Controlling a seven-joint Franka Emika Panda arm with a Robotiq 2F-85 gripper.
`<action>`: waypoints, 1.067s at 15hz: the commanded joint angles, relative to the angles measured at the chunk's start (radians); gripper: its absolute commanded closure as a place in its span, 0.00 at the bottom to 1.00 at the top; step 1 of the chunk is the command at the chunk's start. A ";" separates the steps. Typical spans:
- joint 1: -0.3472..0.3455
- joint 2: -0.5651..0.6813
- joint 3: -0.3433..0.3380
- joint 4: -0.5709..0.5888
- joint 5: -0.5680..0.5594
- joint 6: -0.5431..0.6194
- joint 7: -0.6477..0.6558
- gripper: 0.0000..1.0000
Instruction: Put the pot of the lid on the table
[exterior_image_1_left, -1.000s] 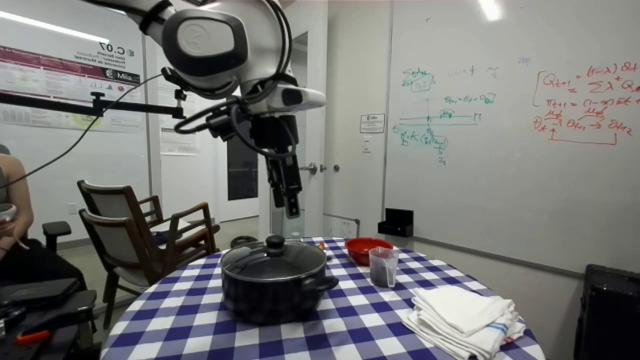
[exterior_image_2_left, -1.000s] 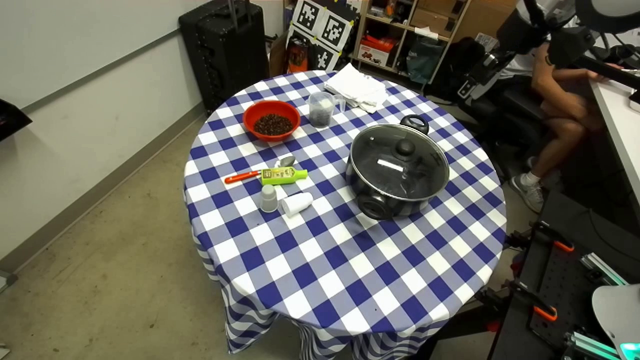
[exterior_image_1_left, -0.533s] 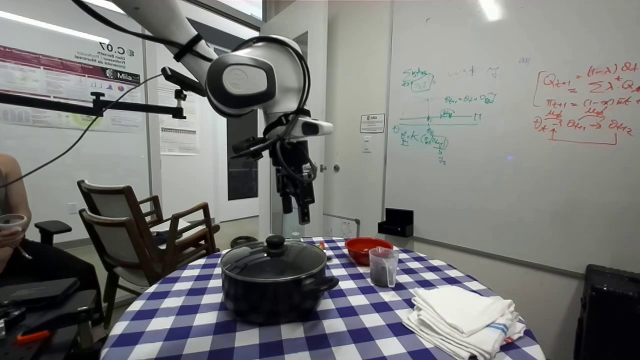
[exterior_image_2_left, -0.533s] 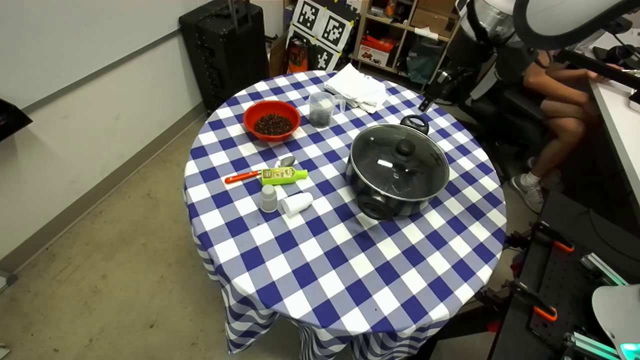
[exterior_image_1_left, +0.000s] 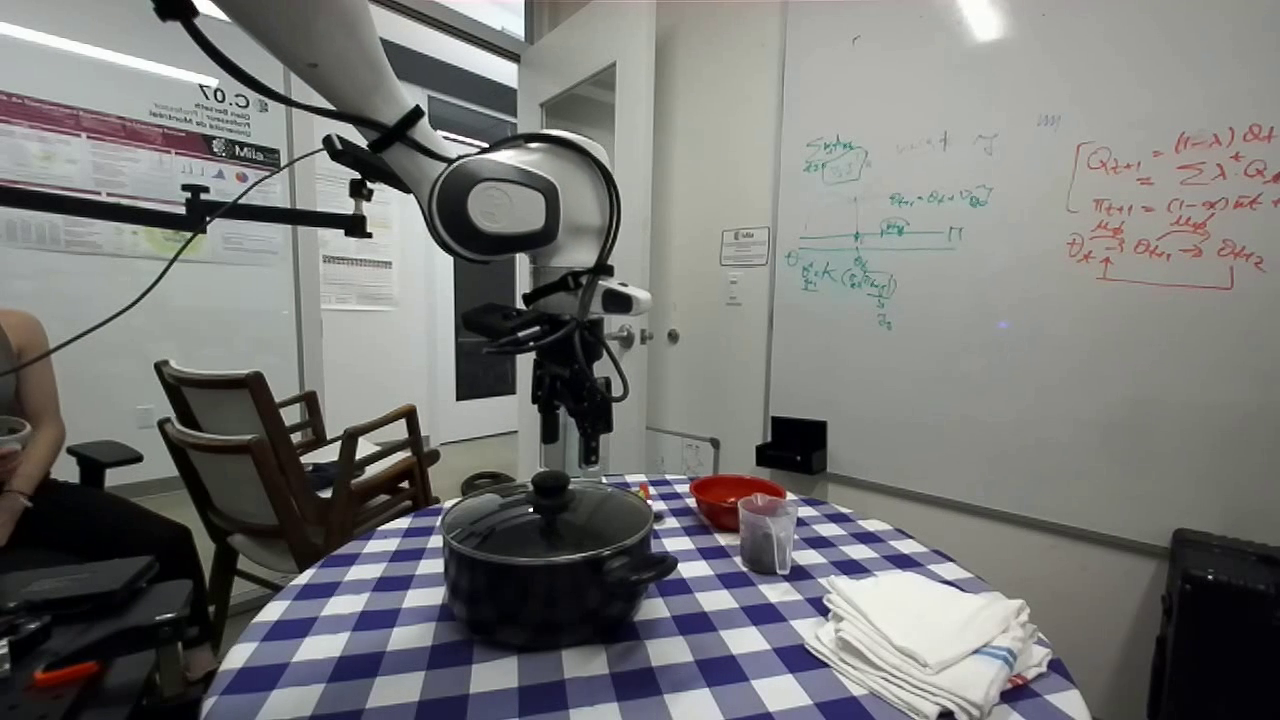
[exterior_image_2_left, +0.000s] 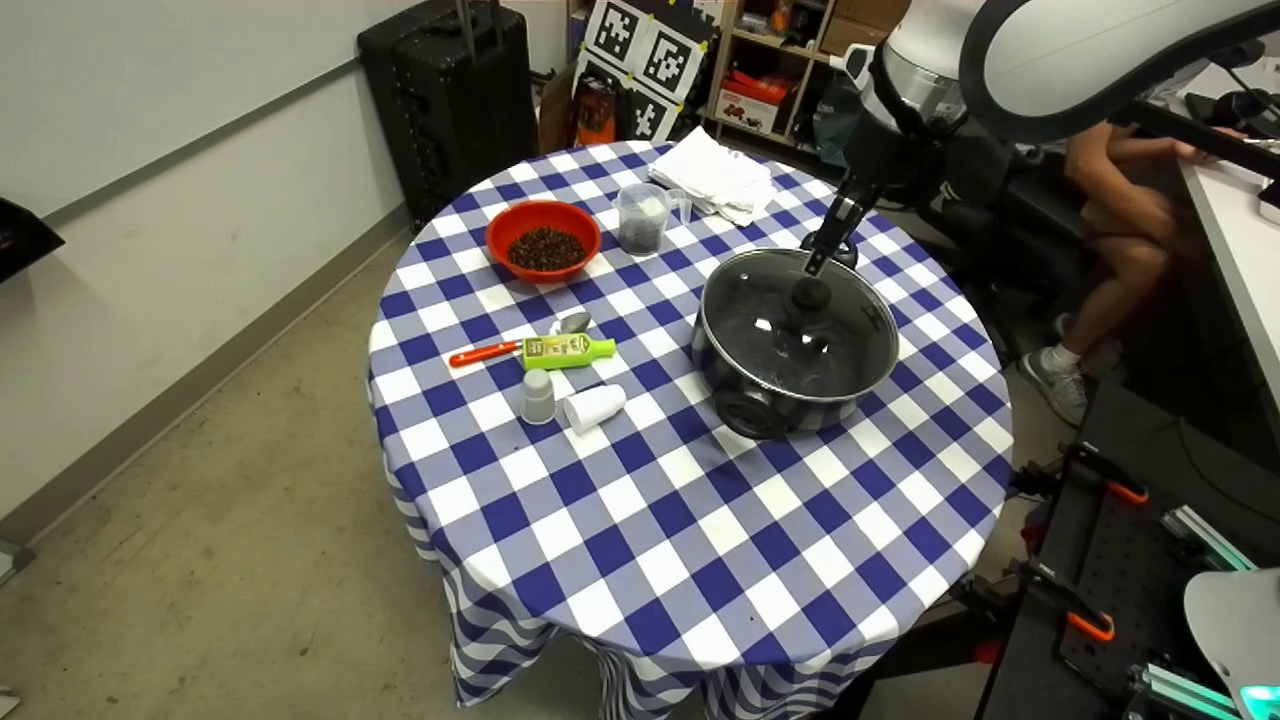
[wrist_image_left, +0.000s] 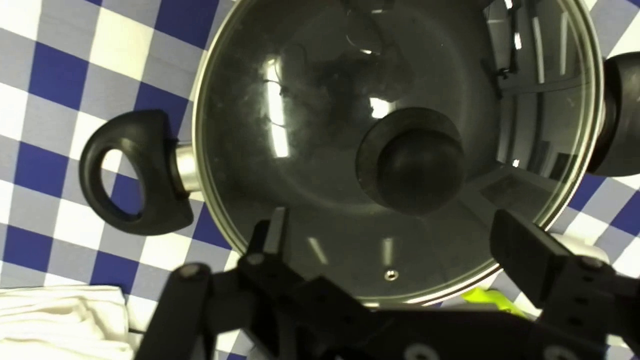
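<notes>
The black pot stands on the checkered table; the pot also shows in another exterior view. The dark glass lid sits on the pot, and fills much of the wrist view. Its black knob stands at the lid's centre. My gripper is open and empty, pointing down above the lid. In an exterior view a fingertip appears close to the knob. In the wrist view the fingers are wide apart, with the knob ahead of the gap between them.
A red bowl of dark beans, a clear measuring cup and folded white towels stand near the pot. A green bottle, an orange-handled utensil, a grey cup and a white cup lie opposite.
My gripper has come in over the table from the side and moved down to just above the lid. It stays open. The pot and lid have not moved.
</notes>
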 joint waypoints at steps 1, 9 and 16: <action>0.012 -0.025 0.011 -0.011 0.003 -0.050 -0.032 0.00; 0.050 -0.024 0.008 -0.081 -0.074 0.000 0.005 0.00; 0.065 -0.015 0.011 -0.079 -0.143 0.015 0.001 0.00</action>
